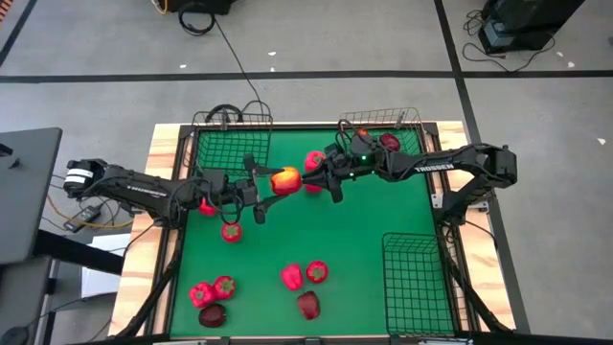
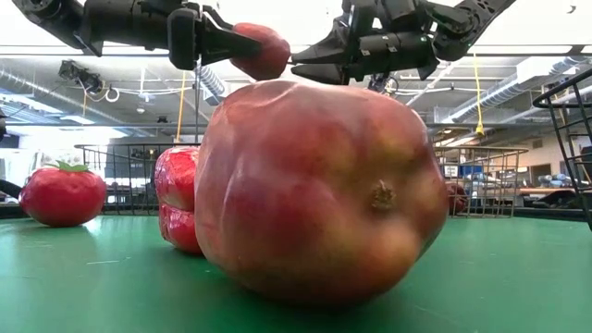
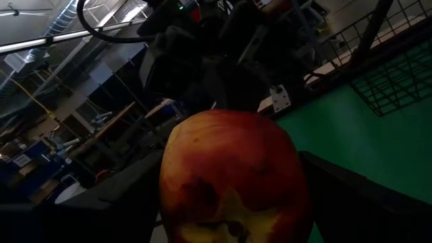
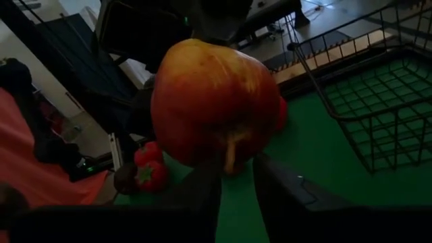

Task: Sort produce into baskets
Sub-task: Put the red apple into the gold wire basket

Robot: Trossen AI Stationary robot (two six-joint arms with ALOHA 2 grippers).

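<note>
A: Where is the apple just now?

B: Up in the air above the middle of the green worktop, caught between the two arms. The left gripper has it: its fingers stand wide, one on each flank of the fruit, grasping it.

A: And the right gripper?

B: It meets the apple from the other side. In its wrist view its fingers are drawn close together right under the fruit, at the stem end, and they seem to touch it. Whether they pinch the stem or only rest against the skin, I cannot tell.

A: What of the baskets?

B: A black wire basket sits at the far left, a gold-coloured basket at the far right with some red produce in it, and a longer black basket at the near right.

A: The rest of the produce?

B: A tomato lies under the left arm, a pepper just beyond the right gripper. Near the front edge lie another pepper, a tomato with a green top, and a dark apple, which fills the low view.
</note>
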